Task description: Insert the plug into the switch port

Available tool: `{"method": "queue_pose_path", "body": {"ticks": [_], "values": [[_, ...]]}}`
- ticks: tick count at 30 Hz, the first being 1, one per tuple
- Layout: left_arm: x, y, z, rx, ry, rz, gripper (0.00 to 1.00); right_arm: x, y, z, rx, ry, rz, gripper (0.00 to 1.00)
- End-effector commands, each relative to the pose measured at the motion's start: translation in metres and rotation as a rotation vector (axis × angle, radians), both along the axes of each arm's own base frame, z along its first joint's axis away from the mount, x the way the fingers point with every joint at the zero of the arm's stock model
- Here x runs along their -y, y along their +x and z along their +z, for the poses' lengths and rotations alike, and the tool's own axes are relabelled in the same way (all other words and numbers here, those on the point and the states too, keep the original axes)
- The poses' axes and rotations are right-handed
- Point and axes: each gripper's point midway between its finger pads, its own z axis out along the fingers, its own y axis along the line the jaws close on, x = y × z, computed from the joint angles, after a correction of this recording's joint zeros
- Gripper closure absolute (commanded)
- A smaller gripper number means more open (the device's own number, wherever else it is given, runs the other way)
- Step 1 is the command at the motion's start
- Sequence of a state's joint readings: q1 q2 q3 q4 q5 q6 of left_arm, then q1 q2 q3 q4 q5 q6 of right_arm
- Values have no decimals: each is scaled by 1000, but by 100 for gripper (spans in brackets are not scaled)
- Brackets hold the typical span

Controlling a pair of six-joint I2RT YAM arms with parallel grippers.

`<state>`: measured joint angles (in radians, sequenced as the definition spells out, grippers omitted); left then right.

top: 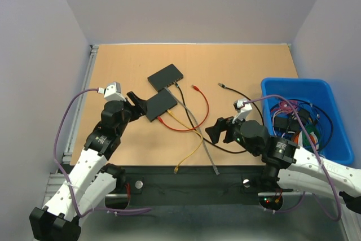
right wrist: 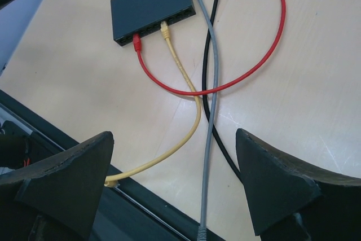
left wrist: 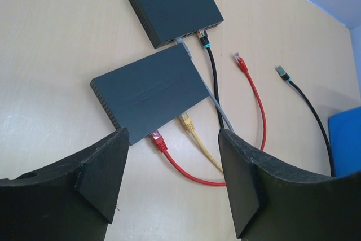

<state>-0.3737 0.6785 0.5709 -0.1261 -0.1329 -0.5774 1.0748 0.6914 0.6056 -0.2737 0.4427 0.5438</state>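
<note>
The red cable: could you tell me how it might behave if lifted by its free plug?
Probably floppy: the red cable lies in a loose curve, so it should sag and trail. Its other end sits in the nearer switch, so pulling may drag that switch.

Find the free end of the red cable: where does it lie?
In the top external view, the free red plug lies mid-table, just right of the far switch and left of the loose black plug.
</note>
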Motion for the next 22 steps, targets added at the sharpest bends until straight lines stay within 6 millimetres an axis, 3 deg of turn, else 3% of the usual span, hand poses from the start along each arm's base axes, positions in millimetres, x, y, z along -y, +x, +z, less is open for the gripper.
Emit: {"method": "queue_pose_path", "body": {"ticks": [1, 19, 22], "values": [[-1, 4, 27, 69, -19, 14, 24, 1, 2, 15, 20, 39, -22, 6], [-3, 4, 26, 72, -16, 29, 24, -2, 1, 19, 18, 43, -7, 7], [-4, 5, 27, 77, -15, 36, 24, 1, 1, 27, 34, 65, -15, 7]]}}
